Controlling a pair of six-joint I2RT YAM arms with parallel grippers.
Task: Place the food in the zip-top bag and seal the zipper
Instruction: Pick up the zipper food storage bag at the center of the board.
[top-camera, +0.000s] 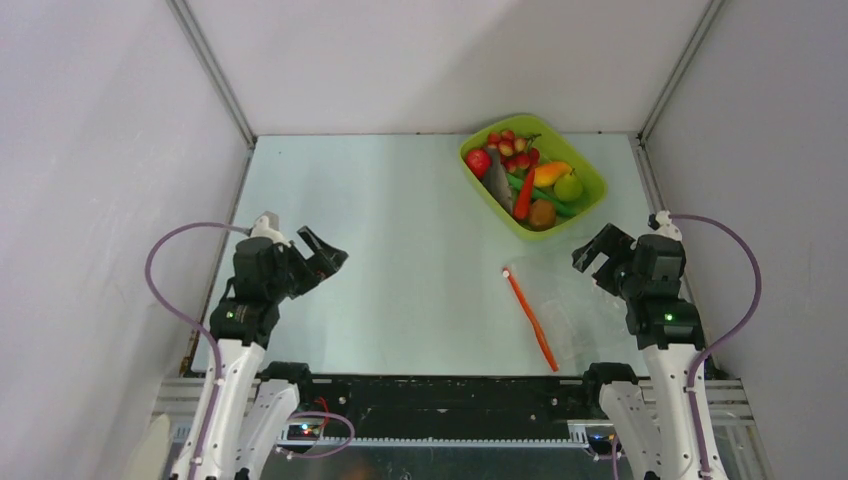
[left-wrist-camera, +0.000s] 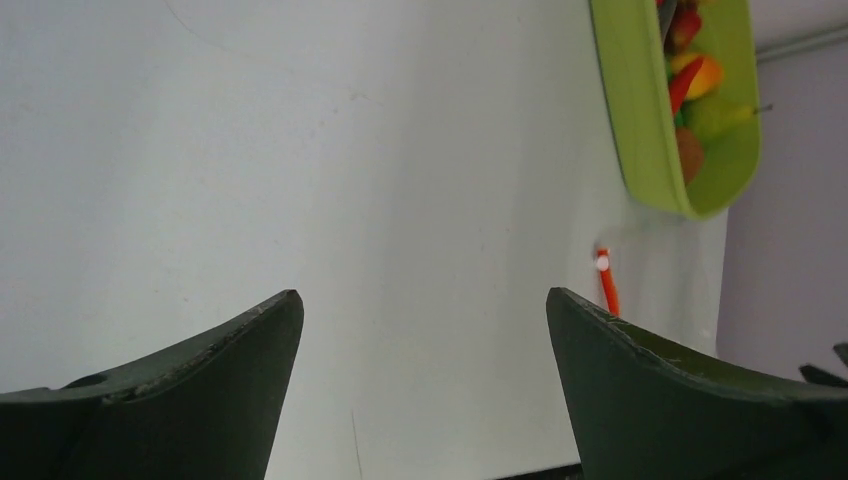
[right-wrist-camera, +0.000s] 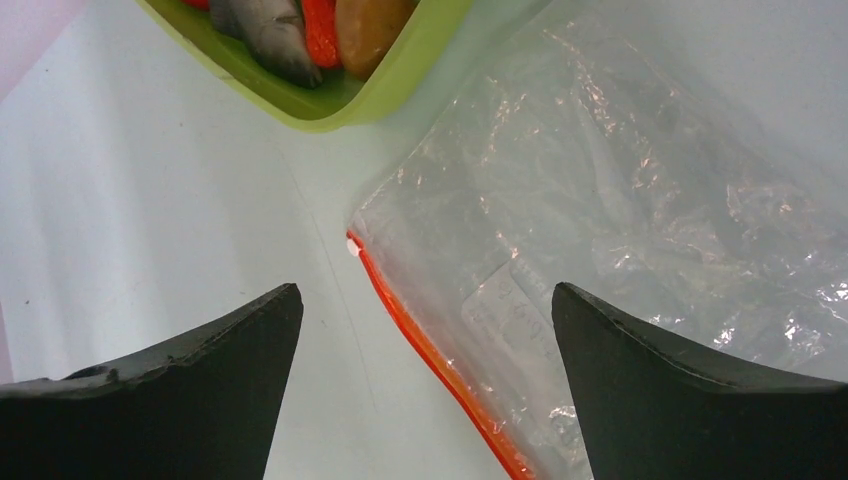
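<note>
Seemingly aloft, left arm (top-camera: 258, 285), right arm (top-camera: 655, 285), jaws wide

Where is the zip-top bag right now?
In the top view the zip-top bag lies flat on the right side of the table, just nearer than the green tray, by the right hand, with its zipper along its left edge.

Claw (right-wrist-camera: 425, 385) wide open over zip-top bag (right-wrist-camera: 620, 230), tray (right-wrist-camera: 400, 80) beyond.
</note>
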